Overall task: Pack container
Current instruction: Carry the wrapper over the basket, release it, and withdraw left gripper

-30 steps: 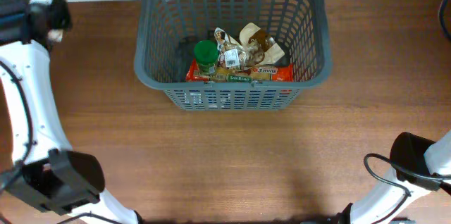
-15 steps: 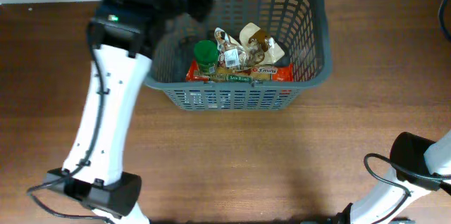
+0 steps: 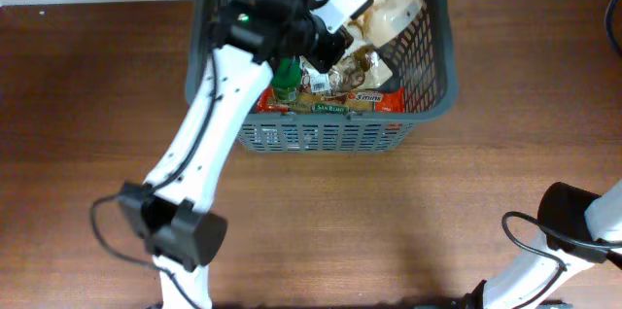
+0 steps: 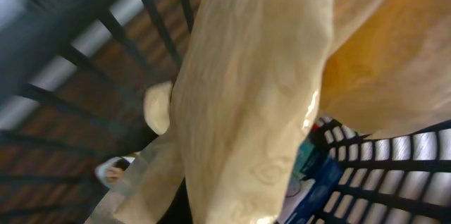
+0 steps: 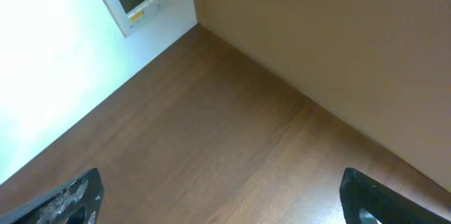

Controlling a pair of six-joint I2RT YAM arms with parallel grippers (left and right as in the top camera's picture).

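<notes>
My left gripper (image 3: 352, 16) is clamped on a tan packet (image 3: 394, 10) and has swung over the far right of the container (image 3: 311, 136), which sits at the table's far middle. Half a second ago I was at its far-left rim, so I judge release comes next. The green-lidded jar (image 3: 285, 74) and red packet (image 3: 335, 103) inside haven't shifted. My right gripper (image 5: 222, 203) is empty, fingers apart.
</notes>
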